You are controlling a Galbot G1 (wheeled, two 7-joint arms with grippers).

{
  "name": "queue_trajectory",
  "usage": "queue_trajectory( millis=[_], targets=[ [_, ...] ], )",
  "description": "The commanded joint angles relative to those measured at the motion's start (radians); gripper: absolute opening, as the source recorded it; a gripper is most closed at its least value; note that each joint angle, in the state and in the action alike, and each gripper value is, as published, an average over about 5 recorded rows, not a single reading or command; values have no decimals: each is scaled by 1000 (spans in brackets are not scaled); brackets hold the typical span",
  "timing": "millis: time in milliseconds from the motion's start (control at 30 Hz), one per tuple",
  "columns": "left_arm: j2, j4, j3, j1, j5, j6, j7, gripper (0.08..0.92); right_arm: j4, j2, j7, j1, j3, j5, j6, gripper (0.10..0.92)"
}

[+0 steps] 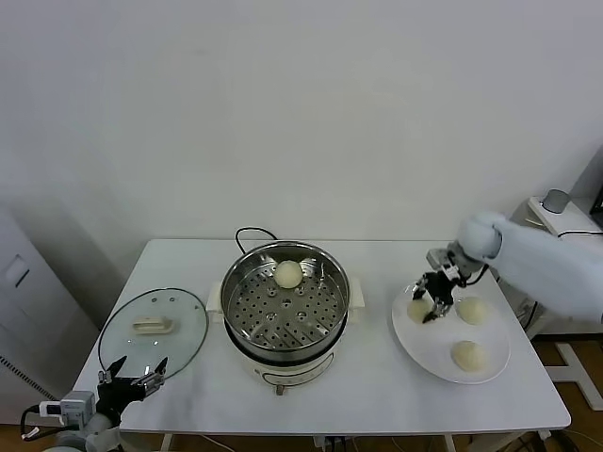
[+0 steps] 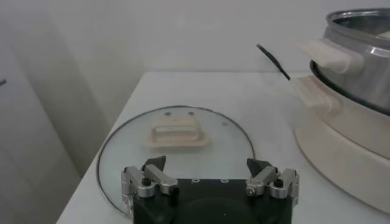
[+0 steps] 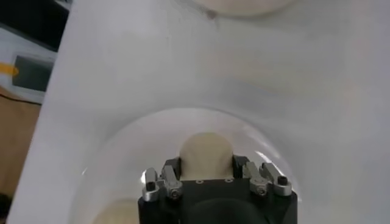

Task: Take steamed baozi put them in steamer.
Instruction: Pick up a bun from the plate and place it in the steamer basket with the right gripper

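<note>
The steamer (image 1: pixel 236 282) stands mid-table with one baozi (image 1: pixel 288 273) on its perforated tray. Three more baozi lie on the white plate (image 1: pixel 424 353) to the right. My right gripper (image 1: pixel 431 306) reaches down onto the plate's left bun (image 1: pixel 415 310). In the right wrist view that bun (image 3: pixel 206 149) sits between the fingers of the right gripper (image 3: pixel 206 164), which press on both its sides. The other two buns (image 1: pixel 471 311) (image 1: pixel 468 355) lie free. My left gripper (image 1: pixel 134 369) is open and empty at the table's front left corner.
The glass lid (image 1: pixel 151 330) with its cream handle lies flat on the left, just ahead of the left gripper (image 2: pixel 206 167) in the left wrist view. The steamer's side (image 2: pixel 359 55) and black cord (image 1: pixel 247 233) show there too. A wall runs behind the table.
</note>
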Motion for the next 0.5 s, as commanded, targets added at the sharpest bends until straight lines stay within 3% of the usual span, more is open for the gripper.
queue_trajectory(
  millis=[33,500],
  targets=[
    [0,0,2,0,1,1,-1,823,187,30,-6,427,-278,289,-147,518],
    [9,0,10,-5,1,0,-1,823,322,265,254,503,-269,619,-423,518]
  ],
)
